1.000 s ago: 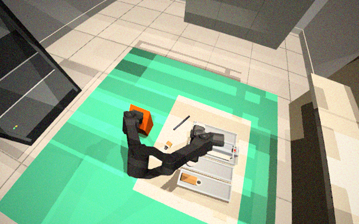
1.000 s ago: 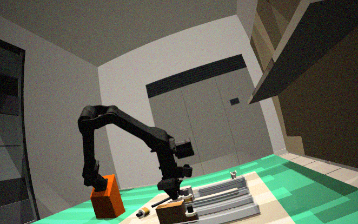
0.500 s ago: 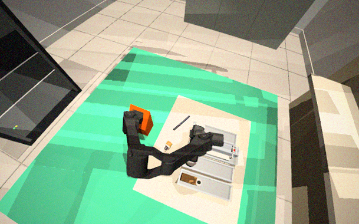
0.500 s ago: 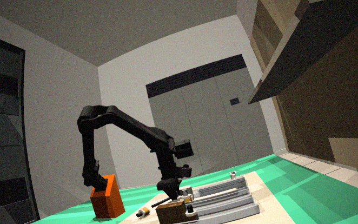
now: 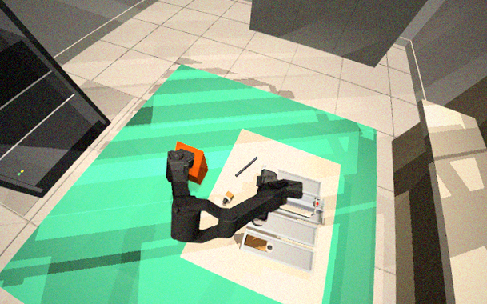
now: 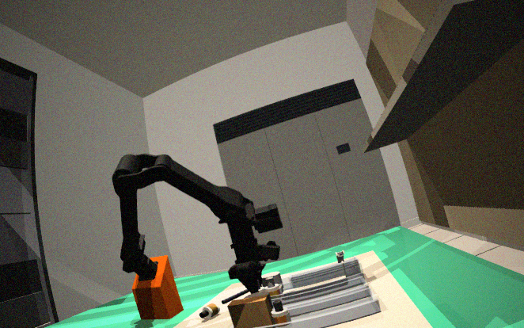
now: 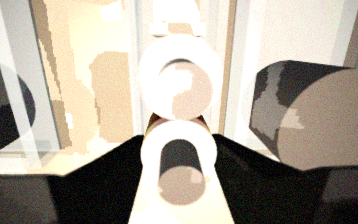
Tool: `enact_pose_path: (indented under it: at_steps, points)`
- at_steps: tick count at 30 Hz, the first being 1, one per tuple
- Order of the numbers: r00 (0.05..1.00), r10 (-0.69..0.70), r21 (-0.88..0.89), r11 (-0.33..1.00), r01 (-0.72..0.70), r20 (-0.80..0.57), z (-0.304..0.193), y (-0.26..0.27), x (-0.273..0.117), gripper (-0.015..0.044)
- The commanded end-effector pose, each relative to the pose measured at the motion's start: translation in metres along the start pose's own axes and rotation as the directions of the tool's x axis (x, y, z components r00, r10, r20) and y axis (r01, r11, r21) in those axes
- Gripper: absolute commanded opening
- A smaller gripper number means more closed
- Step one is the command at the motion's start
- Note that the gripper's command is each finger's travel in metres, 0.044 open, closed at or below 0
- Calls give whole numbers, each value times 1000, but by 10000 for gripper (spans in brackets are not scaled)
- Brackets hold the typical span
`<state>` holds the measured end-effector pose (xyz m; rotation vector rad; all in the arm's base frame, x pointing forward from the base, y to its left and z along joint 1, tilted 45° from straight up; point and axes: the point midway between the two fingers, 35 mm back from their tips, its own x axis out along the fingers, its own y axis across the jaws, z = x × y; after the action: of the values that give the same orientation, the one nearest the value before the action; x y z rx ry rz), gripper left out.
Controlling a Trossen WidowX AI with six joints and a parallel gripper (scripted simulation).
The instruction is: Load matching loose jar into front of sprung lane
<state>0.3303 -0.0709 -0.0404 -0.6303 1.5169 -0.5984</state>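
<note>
My gripper (image 7: 177,141) (image 6: 255,291) is shut on a jar with a dark cap and white shoulder (image 7: 180,129). The jar is upright between the fingers at the lane's front end. Directly behind it stands the lane jar (image 7: 194,92), also white-shouldered. The two overlap in the wrist view, edge to edge or nearly so. A pale pusher plate (image 7: 178,28) shows behind the lane jar, between the lane walls. The held jar's base and the low front stop are hidden, so I cannot tell whether it stands on the lane floor.
Large dark-capped jars stand either side; the right one (image 7: 312,117) is close to the finger. A loose jar (image 5: 228,196) (image 6: 210,311) lies on its side. A dark rod (image 5: 246,166) lies nearby. A brown block (image 5: 255,242) (image 6: 250,311) sits by the nearest lane's jar (image 5: 270,248) (image 6: 280,316).
</note>
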Motion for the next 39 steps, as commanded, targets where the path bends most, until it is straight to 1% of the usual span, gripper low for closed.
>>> enact_pose_path:
  at_steps: [1, 18, 28, 29, 33, 39]
  points:
    - [1000, -3, 6, 1000, 3, 6, 1, -1, 0, 0]
    - [1000, -3, 6, 1000, 3, 6, -2, 0, 0, 0]
    - [1000, -3, 6, 1000, 3, 6, -1, 0, 0, 263]
    - [1000, -3, 6, 1000, 3, 6, -1, 0, 0, 279]
    - [1000, -3, 6, 1000, 3, 6, -1, 0, -2, 279]
    - [1000, -2, 6, 1000, 2, 6, -1, 1, -19, 279]
